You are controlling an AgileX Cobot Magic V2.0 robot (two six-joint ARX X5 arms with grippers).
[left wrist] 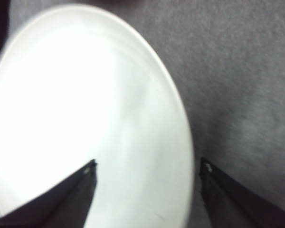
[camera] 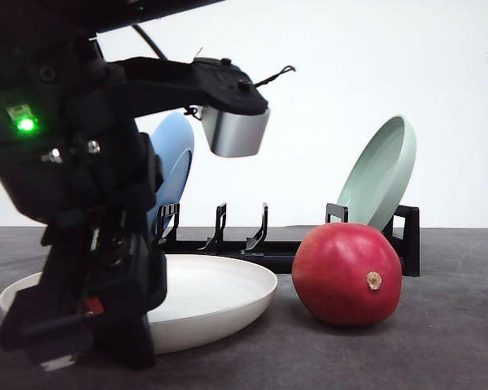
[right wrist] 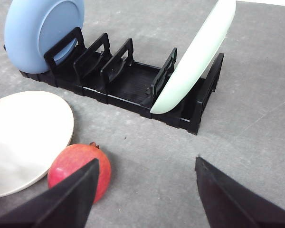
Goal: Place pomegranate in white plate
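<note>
Nothing placed yet, I judge: pomegranate [camera: 346,275] sits on the table just beside the empty white plate [camera: 228,294], ungrasped; left gripper [left wrist: 147,167] and right gripper [right wrist: 146,164] both spread, holding nothing.

Left arm [camera: 89,203] was matte black, blocky housings stacked link on link. A green LED [camera: 25,123] glowed on its upper body beside a small pale label. A silver-grey camera module [camera: 234,130] hung under the black wrist bracket, thin black cable [camera: 272,77] looping off the top. Small screw heads showed on the bracket. Red spot low on the left gripper [camera: 81,325] body, possibly a button or sticker. Left fingers [left wrist: 61,199] were plain black wedges; right fingers [right wrist: 61,199] were black, tapered.
</note>
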